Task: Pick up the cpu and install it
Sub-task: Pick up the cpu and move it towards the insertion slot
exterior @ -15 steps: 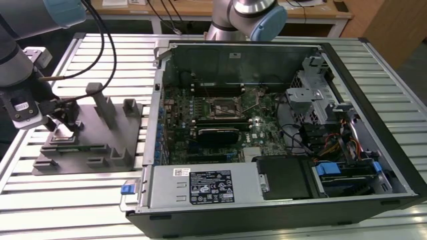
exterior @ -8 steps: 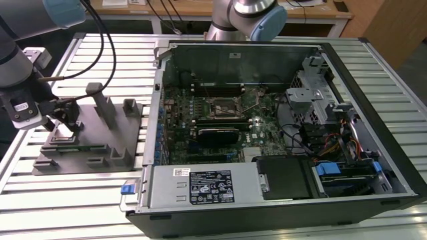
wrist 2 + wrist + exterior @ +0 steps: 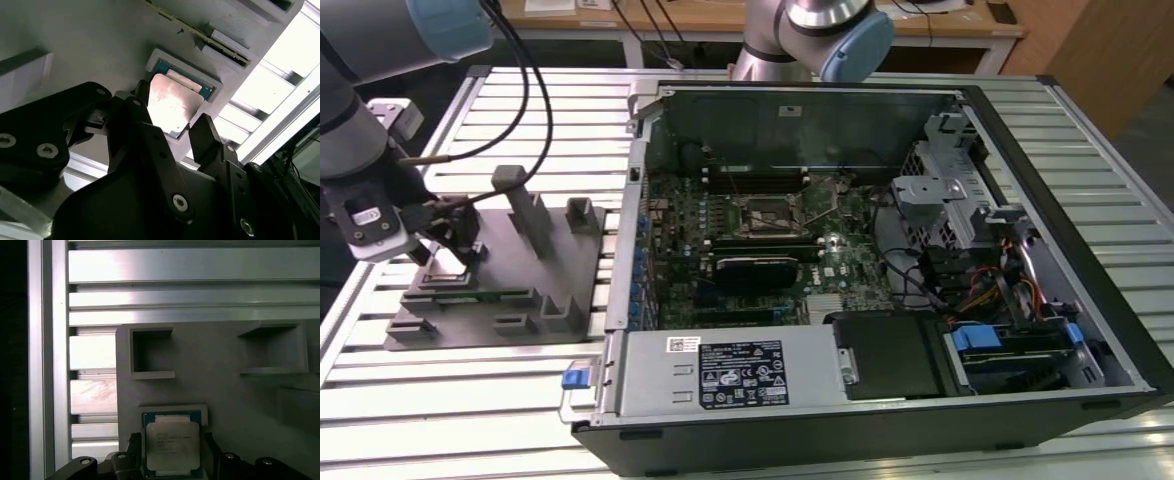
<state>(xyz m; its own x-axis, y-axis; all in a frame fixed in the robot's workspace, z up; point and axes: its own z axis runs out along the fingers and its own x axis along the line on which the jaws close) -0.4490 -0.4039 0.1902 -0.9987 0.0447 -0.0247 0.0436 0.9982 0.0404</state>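
The cpu (image 3: 172, 445) is a small square chip with a pale metal top, lying flat in a shallow square recess of the grey plastic fixture (image 3: 225, 390). In the second wrist view the cpu (image 3: 174, 102) shows between two black fingers. My gripper (image 3: 171, 439) is open, one finger on each side of the chip and just clear of its edges. In the exterior view my gripper (image 3: 447, 240) hangs low over the fixture (image 3: 507, 300) at that view's left. The dark socket frame (image 3: 767, 210) sits on the motherboard inside the open computer case (image 3: 987, 120).
Upright posts (image 3: 527, 205) rise from the fixture close to the gripper. Two empty square pockets (image 3: 150, 352) lie beyond the chip. The slatted aluminium table (image 3: 440, 400) surrounds fixture and case. A second arm's base (image 3: 814, 30) stands behind the case.
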